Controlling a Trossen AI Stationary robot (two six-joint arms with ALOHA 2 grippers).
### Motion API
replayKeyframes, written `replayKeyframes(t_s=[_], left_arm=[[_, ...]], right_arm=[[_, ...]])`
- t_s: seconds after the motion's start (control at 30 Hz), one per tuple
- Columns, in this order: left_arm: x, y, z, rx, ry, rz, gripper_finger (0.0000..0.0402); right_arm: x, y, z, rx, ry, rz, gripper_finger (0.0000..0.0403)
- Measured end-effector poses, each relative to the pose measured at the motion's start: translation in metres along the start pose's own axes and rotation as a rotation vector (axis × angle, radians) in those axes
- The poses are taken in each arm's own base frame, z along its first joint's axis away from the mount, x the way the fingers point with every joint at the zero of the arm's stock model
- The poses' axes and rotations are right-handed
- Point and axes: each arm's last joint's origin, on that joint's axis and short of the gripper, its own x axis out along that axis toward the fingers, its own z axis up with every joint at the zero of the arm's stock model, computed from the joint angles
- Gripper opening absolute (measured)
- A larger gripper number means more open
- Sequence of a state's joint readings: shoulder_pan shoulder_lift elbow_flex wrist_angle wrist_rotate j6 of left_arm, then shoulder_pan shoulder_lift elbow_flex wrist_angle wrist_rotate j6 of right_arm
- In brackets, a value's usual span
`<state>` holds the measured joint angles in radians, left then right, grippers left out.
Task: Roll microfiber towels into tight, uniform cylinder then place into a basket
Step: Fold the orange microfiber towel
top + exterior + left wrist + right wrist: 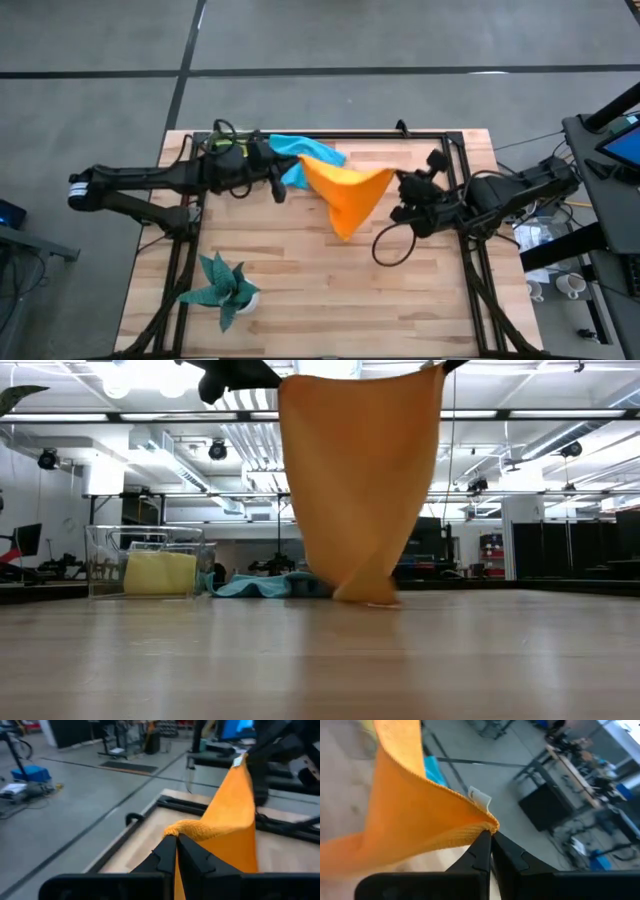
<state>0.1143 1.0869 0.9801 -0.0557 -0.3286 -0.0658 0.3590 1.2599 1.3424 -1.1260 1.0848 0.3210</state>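
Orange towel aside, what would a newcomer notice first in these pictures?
Both grippers, left gripper and right gripper, are shut on corners of the orange towel, holding it raised above the table's middle. A blue towel lies behind it, and a clear basket holds a yellow towel.

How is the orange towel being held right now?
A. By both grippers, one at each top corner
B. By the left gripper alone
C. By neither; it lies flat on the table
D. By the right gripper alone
A: the left gripper and right gripper are each shut on a corner of the orange towel, which hangs between them.
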Motion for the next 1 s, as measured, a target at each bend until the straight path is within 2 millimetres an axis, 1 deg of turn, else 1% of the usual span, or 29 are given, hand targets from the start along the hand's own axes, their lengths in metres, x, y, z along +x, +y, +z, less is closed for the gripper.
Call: replayKeyframes(t_s=[0.17, 0.27, 0.4, 0.5, 0.57, 0.67, 0.77, 0.9, 1.0], left_arm=[[0.005, 0.018, 0.013, -0.015, -0.068, 0.073, 0.0000], [0.004, 0.030, 0.026, -0.016, -0.106, 0.117, 0.0000], [-0.002, 0.043, 0.050, -0.015, -0.174, 0.164, 0.0000], [0.000, 0.047, 0.061, -0.019, -0.191, 0.154, 0.0000], [0.003, 0.046, 0.061, -0.005, -0.160, 0.137, 0.0000], [0.007, 0.040, 0.057, 0.025, -0.128, 0.099, 0.0000], [0.017, 0.035, 0.045, 0.039, -0.073, 0.073, 0.0000], [0.038, 0.025, 0.026, 0.060, 0.036, 0.000, 0.0000], [0.060, 0.016, 0.008, 0.071, 0.114, -0.051, 0.0000]], right_arm=[[0.001, -0.026, 0.000, 0.038, 0.006, -0.061, 0.0009], [0.002, -0.043, -0.002, 0.048, 0.011, -0.110, 0.0009], [0.003, -0.073, -0.005, 0.078, 0.026, -0.170, 0.0009], [0.000, -0.094, -0.007, 0.121, 0.024, -0.210, 0.0009], [-0.004, -0.101, -0.009, 0.146, 0.010, -0.212, 0.0009], [-0.010, -0.102, -0.011, 0.160, -0.011, -0.136, 0.0009], [-0.012, -0.096, -0.012, 0.172, -0.027, -0.072, 0.0009], [-0.010, -0.084, -0.008, 0.158, -0.027, -0.033, 0.0009], [-0.004, -0.072, -0.003, 0.147, -0.013, -0.013, 0.0008]])
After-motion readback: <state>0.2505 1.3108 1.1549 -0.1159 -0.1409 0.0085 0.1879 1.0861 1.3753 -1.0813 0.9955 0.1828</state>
